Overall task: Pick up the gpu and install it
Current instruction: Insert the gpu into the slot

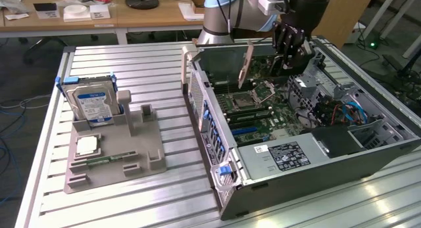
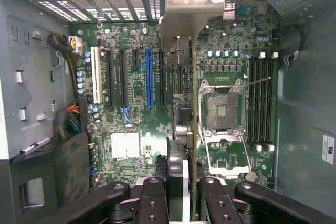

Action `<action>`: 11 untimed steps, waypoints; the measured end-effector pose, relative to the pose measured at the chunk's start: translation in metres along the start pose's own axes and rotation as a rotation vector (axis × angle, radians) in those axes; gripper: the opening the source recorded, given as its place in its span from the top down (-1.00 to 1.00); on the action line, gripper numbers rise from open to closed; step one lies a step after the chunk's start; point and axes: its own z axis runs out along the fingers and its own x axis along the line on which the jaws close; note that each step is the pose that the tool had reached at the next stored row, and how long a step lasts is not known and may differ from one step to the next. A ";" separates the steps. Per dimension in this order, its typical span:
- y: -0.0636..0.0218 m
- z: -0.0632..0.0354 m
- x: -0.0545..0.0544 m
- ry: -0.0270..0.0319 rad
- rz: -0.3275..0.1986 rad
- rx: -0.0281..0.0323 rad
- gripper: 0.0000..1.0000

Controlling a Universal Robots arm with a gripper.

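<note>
**Gpu gripped edge-on inside the case**

We saw the gripper clamped on the gpu, its black fingers pressing both flat faces. The thin dark card hung upright inside the open case, above the green motherboard and, we judged, not yet seated. That edge-down hold seemed chosen to suit the long narrow slots low in the case, so the contact edge faced them squarely. Its bent grey metal bracket pointed at the case's perforated rear wall. Outside the case, the silver hard drive stood in a grey plastic holder.
</note>
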 end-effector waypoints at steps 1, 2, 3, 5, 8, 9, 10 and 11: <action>0.0001 0.0004 0.000 0.0001 0.000 -0.0004 0.44; 0.0001 0.0008 0.000 0.0002 0.000 -0.0012 0.44; 0.0001 0.0010 0.000 0.0003 0.000 -0.0014 0.44; 0.0000 0.0010 0.000 0.0004 0.000 -0.0016 0.44; 0.0009 0.0015 0.000 -0.0001 0.000 -0.0016 0.44; 0.0009 0.0015 0.000 0.0000 0.000 -0.0016 0.44; 0.0010 0.0015 0.000 0.0001 0.000 -0.0016 0.44; 0.0010 0.0015 0.000 0.0001 0.000 -0.0016 0.44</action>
